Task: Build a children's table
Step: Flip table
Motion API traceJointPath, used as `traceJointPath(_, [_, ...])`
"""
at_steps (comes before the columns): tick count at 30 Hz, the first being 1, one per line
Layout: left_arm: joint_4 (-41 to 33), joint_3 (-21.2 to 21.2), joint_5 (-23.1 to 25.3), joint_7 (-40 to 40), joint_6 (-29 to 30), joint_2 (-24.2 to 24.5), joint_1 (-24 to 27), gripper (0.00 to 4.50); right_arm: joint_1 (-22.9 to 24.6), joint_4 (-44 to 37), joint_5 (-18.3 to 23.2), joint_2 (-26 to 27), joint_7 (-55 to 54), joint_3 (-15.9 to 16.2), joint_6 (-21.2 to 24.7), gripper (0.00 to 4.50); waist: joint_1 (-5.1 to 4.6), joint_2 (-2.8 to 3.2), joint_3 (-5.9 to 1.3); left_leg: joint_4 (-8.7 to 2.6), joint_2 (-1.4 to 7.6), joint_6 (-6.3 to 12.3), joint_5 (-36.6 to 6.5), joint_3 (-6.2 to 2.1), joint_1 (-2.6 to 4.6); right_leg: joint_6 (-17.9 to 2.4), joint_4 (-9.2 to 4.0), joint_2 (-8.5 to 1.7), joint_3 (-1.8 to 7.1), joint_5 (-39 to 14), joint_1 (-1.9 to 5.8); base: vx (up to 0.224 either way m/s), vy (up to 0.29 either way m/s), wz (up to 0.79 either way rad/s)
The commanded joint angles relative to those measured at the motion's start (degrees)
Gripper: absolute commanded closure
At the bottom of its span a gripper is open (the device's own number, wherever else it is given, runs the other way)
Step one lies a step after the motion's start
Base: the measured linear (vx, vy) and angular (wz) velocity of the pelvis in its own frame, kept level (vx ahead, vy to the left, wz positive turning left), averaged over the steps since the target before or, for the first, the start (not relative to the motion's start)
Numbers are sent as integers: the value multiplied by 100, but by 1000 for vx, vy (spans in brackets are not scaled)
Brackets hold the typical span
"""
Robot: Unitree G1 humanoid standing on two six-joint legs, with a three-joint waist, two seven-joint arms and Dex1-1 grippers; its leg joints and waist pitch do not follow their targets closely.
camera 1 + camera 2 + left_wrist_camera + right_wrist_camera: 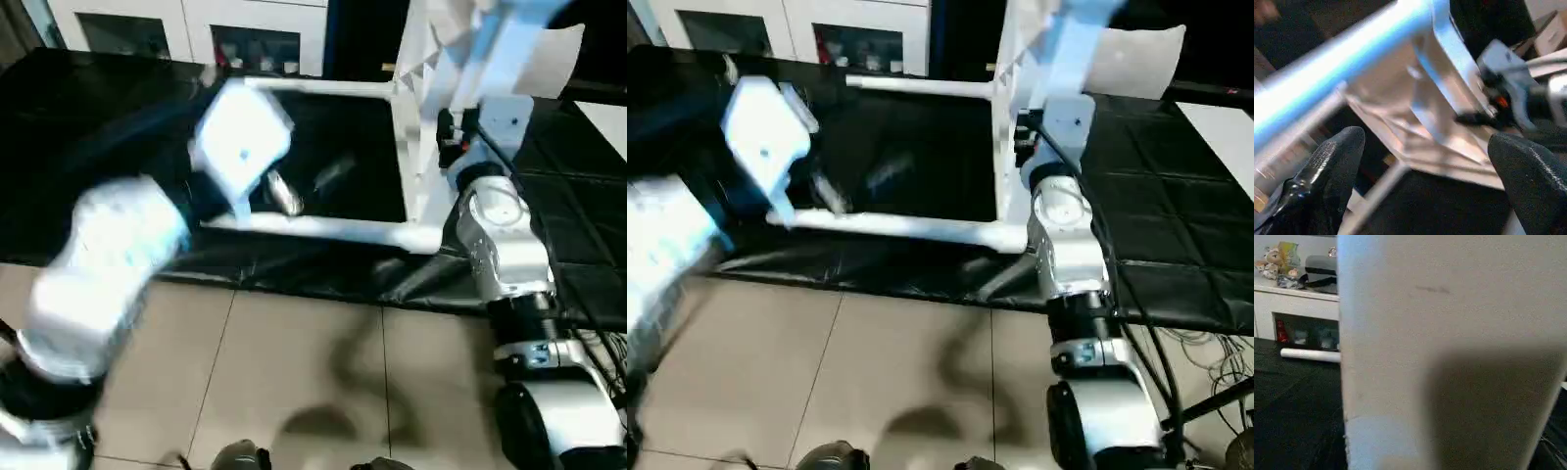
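Room: tiled floor (294, 362) in front of a black worktop (1176, 225); white cupboards (255, 39) stand behind the worktop, with small things inside that are too blurry to name.
Shelf: in the right wrist view, soft toys (1276, 262) sit on a white shelf behind the worktop.
Writing: no words can be read anywhere.
Table: the white children's table (416, 147) stands on its edge on the worktop, its square top upright and turned side-on.
Legs: two long white legs stick out level from the top, toward the robot's left. The near leg (323, 230) lies along the front of the worktop. The far leg (323, 88) runs the same way, nearer the cupboards.
Underside: the left wrist view shows the ribbed underside (1425, 112) and a leg (1342, 58) running slantwise in front of it.
Left gripper: the left gripper (1425, 161) has its two black fingers (1332, 166) spread wide apart with nothing between them. It points at the table top's underside and is not touching it. The left arm (108, 264) is blurred.
Right gripper: the right arm (500, 235) reaches up beside the table top. The right wrist view looks at a flat white face of the table (1449, 352) from very close. I cannot tell if this gripper is open or holding on.
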Motion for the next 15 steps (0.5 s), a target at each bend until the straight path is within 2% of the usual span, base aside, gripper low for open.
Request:
traceJointPath(1, [205, -45, 334, -55, -274, 150, -314, 0, -167, 8, -26, -49, 139, 42, 122, 218, -34, 2, -446, -476, 482, -334, -720, -201, 145, -982, -363, -432, 407, -390, 300, 0, 0, 0])
traceJointPath(2, [420, -61, 528, 40, -524, 171, -567, 0, -132, -9, -39, -6, 136, 80, 186, 182, -51, -87, -441, -484, 488, -325, -726, -196, 140, -981, -382, -431, 408, -421, 313, 0, 0, 0])
traceJointPath(3, [429, -61, 534, 44, -534, 171, -576, 0, -130, -11, -40, -5, 136, 82, 189, 182, -31, -65, -438, -479, 488, -324, -702, -203, 135, -982, -371, -452, 413, -447, 316, 0, 0, 0])
traceJointPath(4, [592, -62, 652, 118, -785, 172, -753, 0, -16, -123, -85, 56, 118, 160, 307, 174, -37, -37, -443, -477, 499, -349, -656, -206, 133, -1021, -364, -463, 410, -401, 315, 0, 0, 0])
traceJointPath(6, [667, -39, 733, 175, -985, 164, -815, 0, 175, -315, -132, 124, 87, 218, 433, 164, -49, -16, -449, -481, 501, -356, -639, -209, 133, -1052, -353, -457, 408, -318, 312, 0, 0, 0])
traceJointPath(11, [789, 14, 932, 228, -1233, 214, -869, 0, 630, -576, -109, 212, 123, 257, 586, 152, -74, -18, -457, -494, 518, -393, -714, -210, 146, -1114, -346, -461, 411, -246, 310, 0, 0, 0])
traceJointPath(15, [1325, 18, 1298, 305, -1559, 364, -1136, 0, 757, -372, -207, 207, 106, 264, 443, 152, -89, -11, -436, -510, 505, -470, -1062, -219, 155, -1029, -406, -468, 413, -795, 288, 0, 0, 0])
